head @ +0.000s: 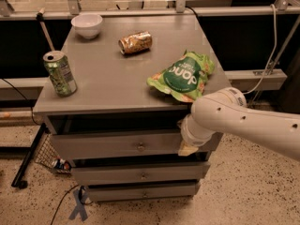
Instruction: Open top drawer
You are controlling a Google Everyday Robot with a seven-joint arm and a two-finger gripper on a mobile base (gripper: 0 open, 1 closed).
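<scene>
The top drawer (pixel 108 145) is the widest grey front under the cabinet top, with a small round metal knob (pixel 140 147) at its centre. A dark gap shows above its front. My gripper (pixel 186 148) hangs from the white arm that comes in from the right. It sits at the right end of the top drawer's front, well to the right of the knob. Most of the gripper is hidden behind the arm's wrist.
Two shallower drawers (pixel 140 175) sit below. On the grey cabinet top (pixel 108 86) stand a green can (pixel 60 73), a white bowl (pixel 87 25), a can lying on its side (pixel 135 42), and a green chip bag (pixel 185 76) near the front right edge. Cables and a wire basket (pixel 47 153) lie at the lower left.
</scene>
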